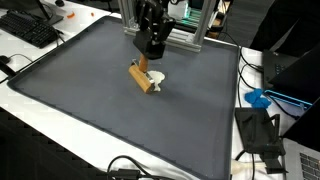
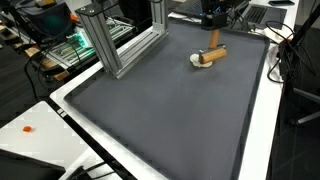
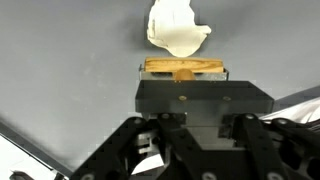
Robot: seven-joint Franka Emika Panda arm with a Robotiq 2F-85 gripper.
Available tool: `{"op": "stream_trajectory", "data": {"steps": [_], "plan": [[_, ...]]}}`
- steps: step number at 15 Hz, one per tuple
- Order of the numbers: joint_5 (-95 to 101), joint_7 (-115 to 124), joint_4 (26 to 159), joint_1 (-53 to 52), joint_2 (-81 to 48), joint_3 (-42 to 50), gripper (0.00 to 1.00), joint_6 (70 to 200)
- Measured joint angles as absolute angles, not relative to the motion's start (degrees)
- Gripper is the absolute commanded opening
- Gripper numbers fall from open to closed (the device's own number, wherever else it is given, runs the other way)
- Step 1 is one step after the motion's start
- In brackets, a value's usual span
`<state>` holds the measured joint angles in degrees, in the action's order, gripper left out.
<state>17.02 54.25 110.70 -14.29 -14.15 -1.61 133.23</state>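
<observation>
Nearest, seen from the wrist: clenched with the gripper (image 3: 183,72) on a wooden roller (image 3: 200,67), taken by its handle between the fingertips. Just beyond the roller, a white lump (image 3: 177,28) on the dark grey mat (image 3: 60,60). Further out, in both exterior views: roller slanting under the black gripper, towards one edge of the mat, lump just beside it. Cannot tell whether lifted or resting. Farther still, an aluminium frame (image 1: 195,25); off the mat's corner, a keyboard (image 1: 30,28).
</observation>
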Motion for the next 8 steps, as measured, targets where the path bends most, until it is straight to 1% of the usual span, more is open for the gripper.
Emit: {"op": "stream_trajectory", "data": {"steps": [3,8], "plan": [[13.0,59.3,109.6,-14.3,-14.1,-2.1,0.22,129.5],[9.6,65.8,110.0,-14.2,-14.6,-2.3,0.22,129.2]]}}
